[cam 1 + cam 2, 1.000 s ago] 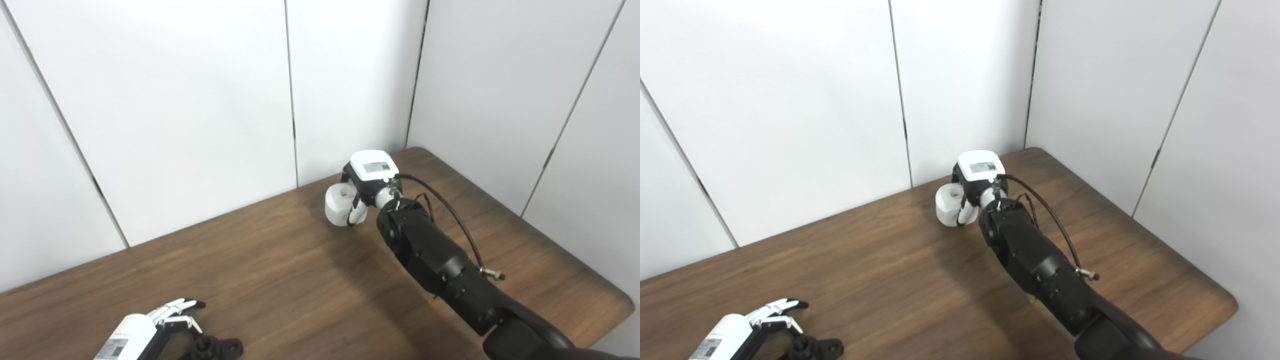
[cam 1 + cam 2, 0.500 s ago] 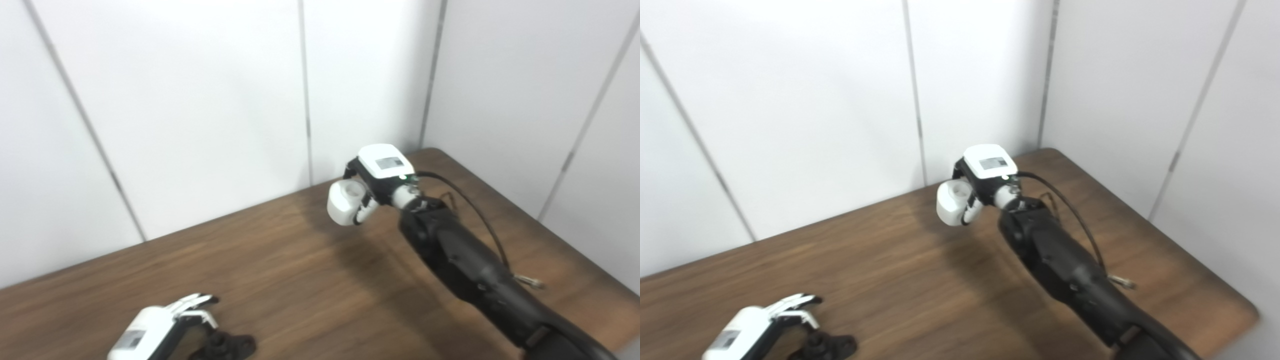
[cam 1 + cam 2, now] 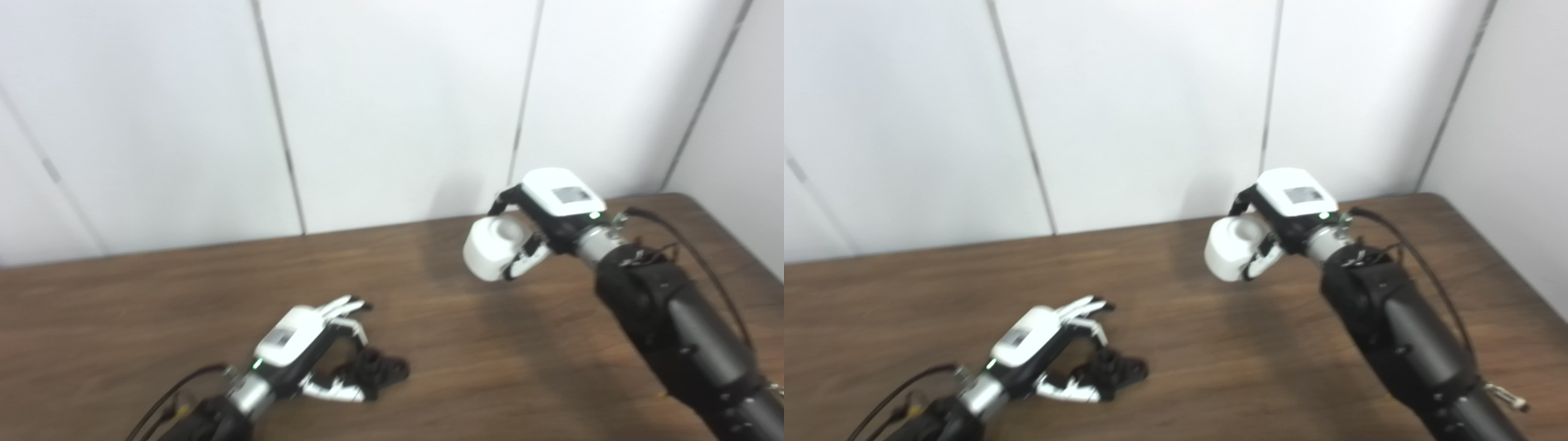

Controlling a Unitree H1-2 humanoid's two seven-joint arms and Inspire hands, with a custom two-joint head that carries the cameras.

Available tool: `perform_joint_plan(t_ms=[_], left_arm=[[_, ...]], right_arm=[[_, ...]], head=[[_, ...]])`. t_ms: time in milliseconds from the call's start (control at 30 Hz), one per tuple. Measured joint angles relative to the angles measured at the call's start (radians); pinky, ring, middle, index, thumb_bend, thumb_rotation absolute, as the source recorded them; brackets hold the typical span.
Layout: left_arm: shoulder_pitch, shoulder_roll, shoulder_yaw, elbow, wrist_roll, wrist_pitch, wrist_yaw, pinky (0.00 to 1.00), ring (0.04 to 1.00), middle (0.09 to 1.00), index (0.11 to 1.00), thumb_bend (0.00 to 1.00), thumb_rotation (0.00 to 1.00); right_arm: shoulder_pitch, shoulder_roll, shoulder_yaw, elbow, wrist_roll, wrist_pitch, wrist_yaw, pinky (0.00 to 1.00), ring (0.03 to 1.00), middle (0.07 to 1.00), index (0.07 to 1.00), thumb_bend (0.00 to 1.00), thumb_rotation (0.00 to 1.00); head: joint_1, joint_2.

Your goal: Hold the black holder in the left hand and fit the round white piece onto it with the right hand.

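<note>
Two hands over a brown wooden surface (image 3: 153, 318), well apart. Left hand (image 3: 306, 352) low at the near side, fingers curled partway around the black holder (image 3: 376, 370), which lies on the surface; firm grip or not, cannot tell. Right hand (image 3: 545, 217) raised toward the far right, closed on the round white piece (image 3: 493, 248), off the surface, hollow facing up.

Bright, even light is washing the walls; motion blur is softening everything, and a faint shadow is lying under the right hand (image 3: 554, 211) on the counter (image 3: 122, 306).
</note>
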Motion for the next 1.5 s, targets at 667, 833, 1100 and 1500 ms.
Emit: perform_joint_plan(t_ms=[667,833,1100,1500], left_arm=[[-0.037,-0.055,-0.022,0.017,0.048,0.073,0.003,0.81,0.948,0.909,0.488,0.52,0.07],[-0.04,-0.064,-0.029,0.017,0.049,0.09,0.003,0.81,0.945,0.907,0.488,0.52,0.07],[-0.04,-0.065,-0.033,0.012,0.049,0.102,0.003,0.82,0.947,0.906,0.488,0.52,0.07],[-0.038,-0.066,-0.043,-0.007,0.049,0.132,0.0,0.81,0.943,0.9,0.487,0.52,0.07]], right_arm=[[-0.046,0.082,0.087,-0.029,0.067,-0.129,0.081,0.63,0.721,0.694,0.479,0.52,0.15],[-0.048,0.11,0.112,-0.027,0.056,-0.153,0.089,0.65,0.725,0.694,0.478,0.53,0.15],[-0.054,0.142,0.141,-0.027,0.038,-0.153,0.136,0.67,0.732,0.7,0.48,0.53,0.15],[-0.071,0.167,0.161,-0.023,0.026,-0.191,0.158,0.65,0.732,0.696,0.479,0.52,0.15]], head=[[0.092,0.064],[0.092,0.074],[0.1,0.086],[0.101,0.092]])
